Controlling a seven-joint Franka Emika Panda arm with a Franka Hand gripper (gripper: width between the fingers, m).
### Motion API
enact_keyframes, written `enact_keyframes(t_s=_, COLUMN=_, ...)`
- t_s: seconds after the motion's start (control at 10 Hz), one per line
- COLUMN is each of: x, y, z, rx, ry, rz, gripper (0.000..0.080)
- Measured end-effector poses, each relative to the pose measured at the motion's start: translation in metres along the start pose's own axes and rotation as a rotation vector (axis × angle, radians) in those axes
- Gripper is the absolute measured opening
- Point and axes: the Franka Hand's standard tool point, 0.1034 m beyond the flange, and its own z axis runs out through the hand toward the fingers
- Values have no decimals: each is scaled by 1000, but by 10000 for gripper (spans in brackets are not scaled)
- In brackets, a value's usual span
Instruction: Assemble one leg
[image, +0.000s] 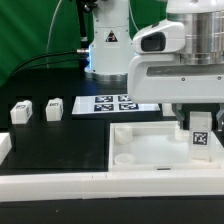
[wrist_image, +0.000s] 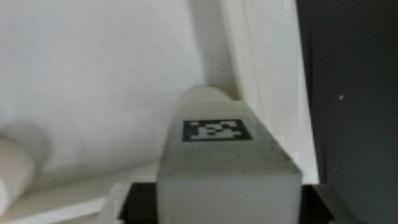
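My gripper (image: 199, 128) is shut on a white leg (image: 200, 138) with a black-and-white tag on its face. It holds the leg upright over the corner of the large white tray (image: 140, 150) at the exterior view's right. In the wrist view the leg (wrist_image: 217, 150) fills the space between my dark fingers (wrist_image: 146, 200), with its tip pointing at the tray's edge (wrist_image: 222, 50). Whether the leg touches the tray I cannot tell.
Two more small white legs (image: 20, 113) (image: 53, 108) (image: 83, 104) lie in a row at the exterior view's left. The marker board (image: 115, 103) lies behind the tray. A white rail (image: 50, 185) runs along the front. The arm's base (image: 105, 40) stands at the back.
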Motion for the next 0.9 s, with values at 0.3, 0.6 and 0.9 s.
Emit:
enact_keyframes(t_s=0.3, x=1, y=1, z=0, rx=5, ry=5, rz=310, gripper=292)
enact_keyframes(t_s=0.6, x=0, y=1, z=1, rx=9, ry=0, rz=662, gripper=294)
enact_keyframes(t_s=0.9, x=0, y=-1, z=1, rx=20, ry=-14, rz=935, gripper=294)
